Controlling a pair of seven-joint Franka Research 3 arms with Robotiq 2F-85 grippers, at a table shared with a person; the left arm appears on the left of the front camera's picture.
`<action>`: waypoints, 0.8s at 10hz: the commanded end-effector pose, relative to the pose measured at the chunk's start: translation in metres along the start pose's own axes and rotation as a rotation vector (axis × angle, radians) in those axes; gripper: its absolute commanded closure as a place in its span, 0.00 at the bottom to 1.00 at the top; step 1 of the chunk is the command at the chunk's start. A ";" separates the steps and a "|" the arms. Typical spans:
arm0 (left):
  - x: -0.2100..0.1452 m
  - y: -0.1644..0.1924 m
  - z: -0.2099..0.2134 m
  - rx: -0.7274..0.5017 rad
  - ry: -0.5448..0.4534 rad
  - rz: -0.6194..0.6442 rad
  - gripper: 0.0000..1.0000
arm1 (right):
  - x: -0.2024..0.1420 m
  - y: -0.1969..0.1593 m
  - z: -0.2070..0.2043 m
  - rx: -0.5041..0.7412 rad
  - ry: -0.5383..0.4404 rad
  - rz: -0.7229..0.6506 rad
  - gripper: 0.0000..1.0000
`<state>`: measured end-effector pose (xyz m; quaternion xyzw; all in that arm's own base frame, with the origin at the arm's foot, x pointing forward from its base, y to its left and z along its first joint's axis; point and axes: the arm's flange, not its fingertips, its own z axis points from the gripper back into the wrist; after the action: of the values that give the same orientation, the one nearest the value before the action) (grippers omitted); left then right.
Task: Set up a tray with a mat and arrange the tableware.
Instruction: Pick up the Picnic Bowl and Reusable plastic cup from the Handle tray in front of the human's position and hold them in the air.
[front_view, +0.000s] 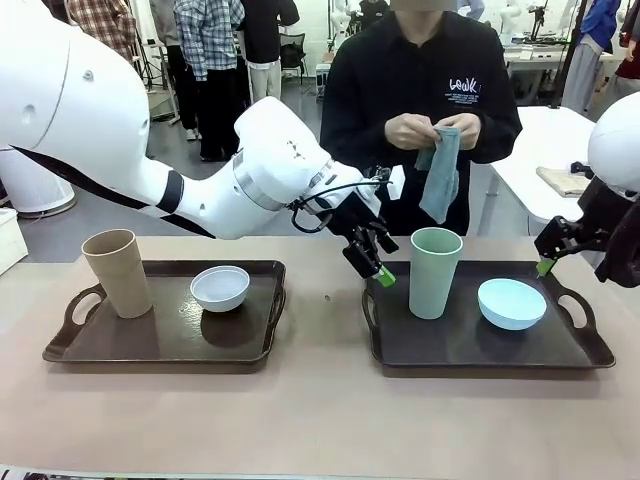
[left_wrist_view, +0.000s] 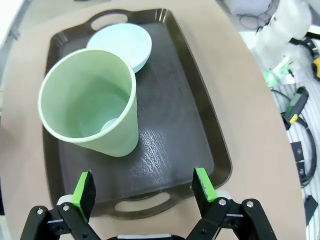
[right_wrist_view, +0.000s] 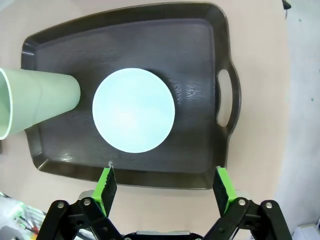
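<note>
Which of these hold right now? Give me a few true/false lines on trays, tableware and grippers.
1. The pale green tumbler stands upright on the right tray. True.
2. The white bowl shares a tray with the light blue bowl. False: it sits on the left tray with the beige tumbler.
3. The left gripper is shut on the pale green tumbler. False: it is open, holds nothing and is apart from the tumbler.
4. The person at the far side holds a grey-blue cloth. True.
5. The right gripper is open and holds nothing. True.
</note>
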<state>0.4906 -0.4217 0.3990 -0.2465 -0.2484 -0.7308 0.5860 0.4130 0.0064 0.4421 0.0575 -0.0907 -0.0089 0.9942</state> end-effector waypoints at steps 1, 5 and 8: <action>0.000 -0.011 0.016 -0.007 0.007 0.011 0.00 | -0.002 0.000 0.005 -0.002 -0.004 -0.003 0.00; -0.018 0.030 -0.016 -0.006 -0.038 0.054 0.00 | 0.029 0.009 -0.037 -0.021 0.022 0.014 0.00; -0.013 0.041 -0.039 0.010 -0.034 0.002 0.00 | 0.046 0.011 -0.072 -0.066 0.103 -0.014 0.00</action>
<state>0.5270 -0.4329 0.3644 -0.2648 -0.2556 -0.7145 0.5949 0.4566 0.0190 0.3830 0.0493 -0.0472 -0.0012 0.9977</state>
